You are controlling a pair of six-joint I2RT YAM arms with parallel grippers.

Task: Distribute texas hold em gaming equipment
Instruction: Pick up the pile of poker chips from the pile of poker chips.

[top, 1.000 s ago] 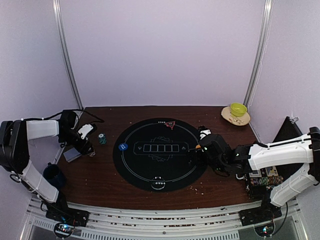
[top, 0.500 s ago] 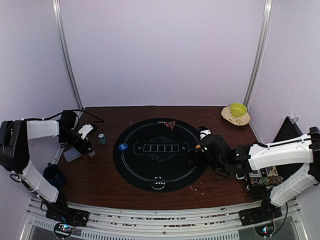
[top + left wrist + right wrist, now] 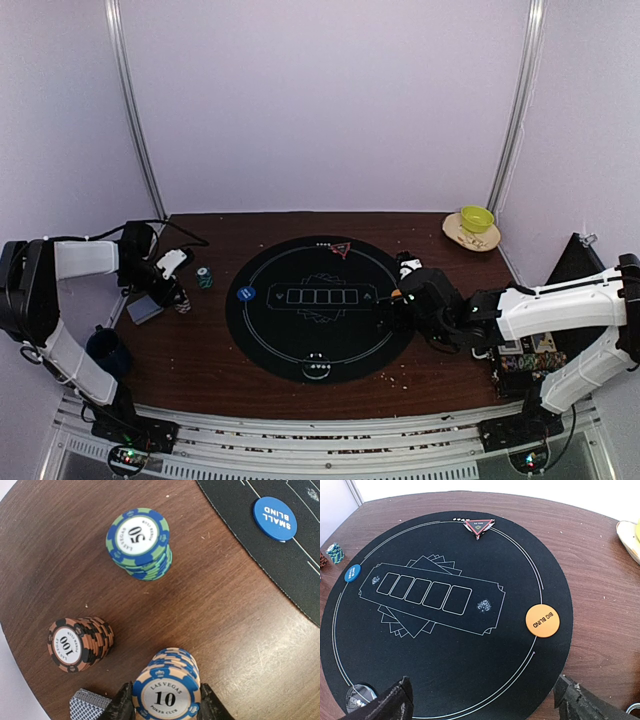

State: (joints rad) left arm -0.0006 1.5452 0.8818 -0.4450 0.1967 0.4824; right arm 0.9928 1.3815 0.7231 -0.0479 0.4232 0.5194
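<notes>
Left wrist cam tells the story: the left hand (image 3: 166, 707) has just pinched in from roughly half open, and its two fingers now sit tight on either side of the 10 chip stack (image 3: 167, 692). That stack is on the bare worktop (image 3: 225, 630) at the left, off the black mat (image 3: 300, 580). I'd call it a grab, though the stack doesn't look lifted yet. The 50 stack (image 3: 139, 542) and 100 stack (image 3: 77, 644) stand apart from it, and the card deck (image 3: 87, 706) lies just beside it.

The right hand (image 3: 482, 705) hasn't budged. It's wide open and empty over the near right of the mat, with the big blind button (image 3: 542, 621) ahead of it. The small blind button (image 3: 275, 512) and red triangle marker (image 3: 479, 526) are already on the mat, so my guess is chips go out next.
</notes>
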